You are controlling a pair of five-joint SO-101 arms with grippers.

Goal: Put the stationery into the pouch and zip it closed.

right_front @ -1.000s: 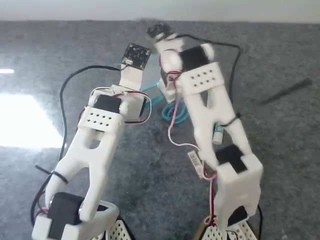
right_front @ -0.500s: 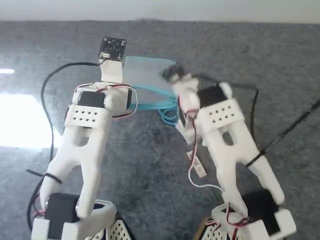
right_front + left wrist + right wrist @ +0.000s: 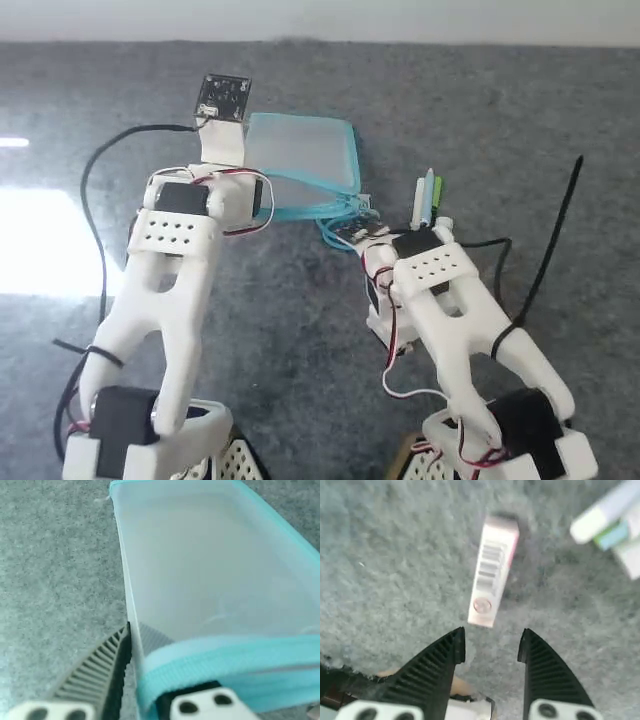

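While the left jaws pinch the zip-edge corner of the pouch (image 3: 210, 580), the right jaws stand partly apart, holding nothing, above the grey bench (image 3: 380, 555). A small barcoded box (image 3: 492, 570) lies just ahead of them, with pens (image 3: 610, 507) farther off to one side.

Brightly, evenly lit; broad white glare on the table (image 3: 40, 245) at the high view's left; elsewhere only soft, faint shadows.
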